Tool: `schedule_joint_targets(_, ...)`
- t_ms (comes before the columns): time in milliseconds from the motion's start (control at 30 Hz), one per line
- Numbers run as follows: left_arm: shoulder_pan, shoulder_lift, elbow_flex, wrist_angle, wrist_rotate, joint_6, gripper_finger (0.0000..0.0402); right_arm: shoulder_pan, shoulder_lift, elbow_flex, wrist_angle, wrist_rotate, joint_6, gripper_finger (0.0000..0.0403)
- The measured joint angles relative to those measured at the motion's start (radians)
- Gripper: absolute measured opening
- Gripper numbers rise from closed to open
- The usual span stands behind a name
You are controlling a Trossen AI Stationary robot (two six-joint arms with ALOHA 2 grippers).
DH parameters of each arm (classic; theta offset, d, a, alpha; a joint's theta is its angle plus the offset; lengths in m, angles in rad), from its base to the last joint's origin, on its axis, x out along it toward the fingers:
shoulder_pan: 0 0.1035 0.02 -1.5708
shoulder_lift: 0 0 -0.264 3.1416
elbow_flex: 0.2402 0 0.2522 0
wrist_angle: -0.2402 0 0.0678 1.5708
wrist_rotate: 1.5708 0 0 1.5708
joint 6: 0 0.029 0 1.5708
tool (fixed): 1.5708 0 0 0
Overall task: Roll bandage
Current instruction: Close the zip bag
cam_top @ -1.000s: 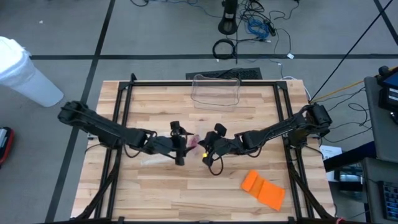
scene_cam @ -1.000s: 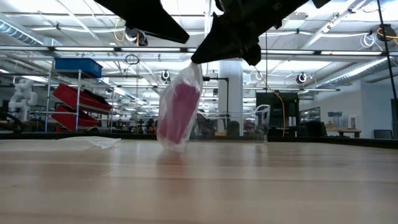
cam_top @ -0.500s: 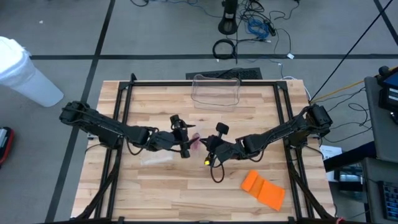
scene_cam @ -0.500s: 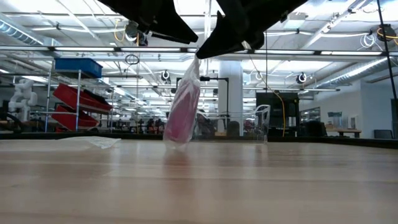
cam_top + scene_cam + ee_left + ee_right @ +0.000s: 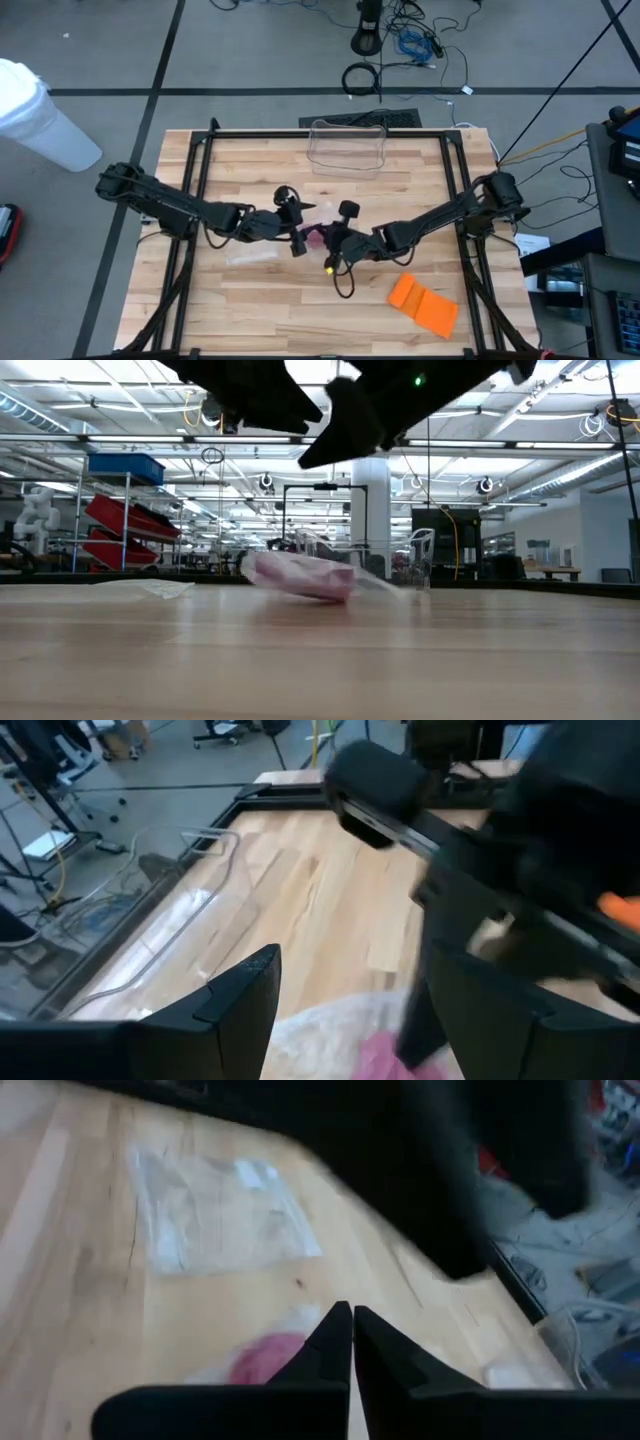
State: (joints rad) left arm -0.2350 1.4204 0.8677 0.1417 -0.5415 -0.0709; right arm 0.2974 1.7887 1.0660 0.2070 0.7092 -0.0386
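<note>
An empty clear bag (image 5: 248, 256) lies flat toward the worktop's (image 5: 300, 310) left edge. My left pincer (image 5: 297, 217) hangs at mid-worktop, fingers apart, holding nothing. Well below it the pink bandage roll (image 5: 300, 574), in its clear wrapper, lies on its side on the wood. My right pincer (image 5: 334, 243) is pressed together, gripping nothing, well above the roll. An orange piece (image 5: 424, 304) sits near the front right corner.
</note>
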Motion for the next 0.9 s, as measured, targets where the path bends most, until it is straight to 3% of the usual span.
schedule_joint_targets(67,0.009,0.000,0.000,-0.031,0.000,0.005,0.0253,0.000,0.021,0.000,0.011,0.014,-0.042,0.0000)
schedule_joint_targets(133,0.013,0.000,0.000,-0.071,0.000,0.021,0.0253,0.012,0.026,0.000,-0.018,0.103,-0.051,0.0000)
schedule_joint_targets(233,0.013,0.000,0.000,-0.116,0.000,0.057,0.0253,0.043,-0.003,0.000,-0.171,0.299,-0.020,0.0000)
schedule_joint_targets(300,0.013,0.000,0.000,-0.132,0.000,0.074,0.0253,0.057,-0.040,0.000,-0.285,0.322,0.047,0.0000)
schedule_joint_targets(333,0.013,0.000,0.000,-0.135,0.000,0.082,0.0253,0.059,-0.061,0.000,-0.333,0.269,0.088,0.0000)
schedule_joint_targets(467,0.013,0.000,0.000,-0.136,0.000,0.094,0.0253,-0.004,-0.112,0.001,-0.511,-0.163,0.308,0.0001)
schedule_joint_targets(533,0.012,0.000,0.000,-0.137,0.018,0.112,0.0253,-0.033,-0.113,0.001,-0.567,-0.293,0.326,0.0006)
schedule_joint_targets(700,0.009,0.000,0.000,-0.171,0.099,0.258,0.0253,-0.038,-0.072,-0.024,-0.609,-0.323,0.195,0.0044)
schedule_joint_targets(900,0.009,0.000,0.000,-0.232,0.098,0.371,0.0253,0.016,-0.012,-0.037,-0.707,-0.337,0.163,0.0138)
